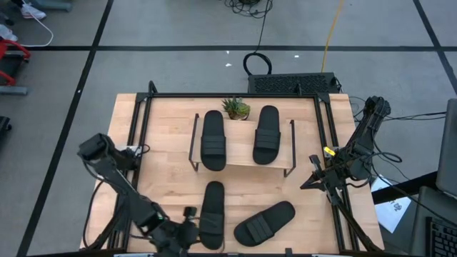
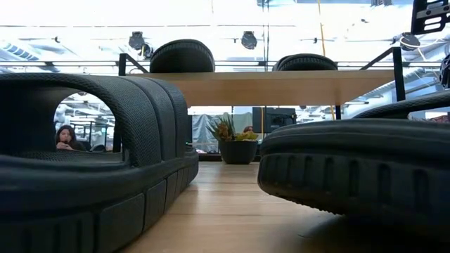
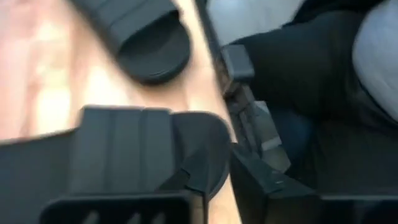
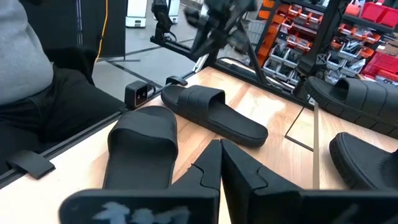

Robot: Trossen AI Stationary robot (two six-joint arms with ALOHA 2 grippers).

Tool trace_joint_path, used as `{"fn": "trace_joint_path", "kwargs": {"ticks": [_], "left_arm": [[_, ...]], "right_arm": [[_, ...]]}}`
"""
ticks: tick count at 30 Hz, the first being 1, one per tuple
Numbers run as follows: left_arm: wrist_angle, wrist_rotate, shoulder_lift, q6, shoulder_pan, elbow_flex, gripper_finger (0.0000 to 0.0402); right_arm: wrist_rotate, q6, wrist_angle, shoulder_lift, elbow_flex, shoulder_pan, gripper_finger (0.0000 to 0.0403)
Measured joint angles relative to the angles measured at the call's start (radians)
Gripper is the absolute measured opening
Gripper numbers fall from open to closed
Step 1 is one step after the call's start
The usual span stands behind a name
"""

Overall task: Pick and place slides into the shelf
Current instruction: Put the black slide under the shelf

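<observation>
Four black slides are seen: two point(image 1: 213, 140) point(image 1: 266, 135) lie on the shelf point(image 1: 243, 155), a light wooden plank on thin black metal frames, and two point(image 1: 212, 215) point(image 1: 264, 223) rest on the pale wooden tabletop point(image 1: 166, 153) nearer the front. No readable writing is found. Ribbed soles and wide straps are shown. A small potted plant point(image 1: 236, 108) stands behind the shelf. Grey floor with black lines surrounds the tabletop. The left end effector point(image 1: 187, 230) sits at the near slide's heel; whether it is clenched cannot be told. The right end effector point(image 1: 308, 183) is clenched, empty, right of the shelf.
</observation>
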State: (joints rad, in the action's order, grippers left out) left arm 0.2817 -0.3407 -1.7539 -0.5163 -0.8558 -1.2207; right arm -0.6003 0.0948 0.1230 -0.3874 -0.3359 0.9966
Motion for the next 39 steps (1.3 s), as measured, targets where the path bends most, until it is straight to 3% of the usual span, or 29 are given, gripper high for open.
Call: {"fn": "trace_joint_path", "kwargs": {"ticks": [5,10,14,20,25,32,39], "left_arm": [[-0.147,0.014,-0.020,0.090,0.027,-0.002,0.0019],[-0.092,-0.112,-0.024,0.087,0.034,-0.001,0.0018],[-0.030,-0.146,-0.024,0.041,0.029,-0.001,0.0062],[0.042,-0.085,-0.024,-0.018,0.030,-0.001,0.0169],[0.051,-0.101,-0.024,-0.012,0.022,-0.001,0.0239],[0.049,-0.105,-0.096,0.067,0.025,-0.001,0.0296],[0.052,-0.174,-0.154,0.179,0.024,-0.037,0.0317]], "right_arm": [[0.000,0.000,-0.023,0.000,0.000,0.000,0.0000],[0.000,0.000,-0.039,0.000,0.000,0.000,0.0000],[0.000,0.000,-0.037,0.000,0.000,0.000,0.0000],[0.000,0.005,-0.037,0.000,0.000,0.000,0.0000],[0.000,0.008,-0.037,0.000,0.000,0.000,0.0000],[0.000,0.000,-0.037,0.000,0.000,0.000,0.0000],[-0.001,0.000,-0.037,0.000,0.000,0.000,0.0000]]}}
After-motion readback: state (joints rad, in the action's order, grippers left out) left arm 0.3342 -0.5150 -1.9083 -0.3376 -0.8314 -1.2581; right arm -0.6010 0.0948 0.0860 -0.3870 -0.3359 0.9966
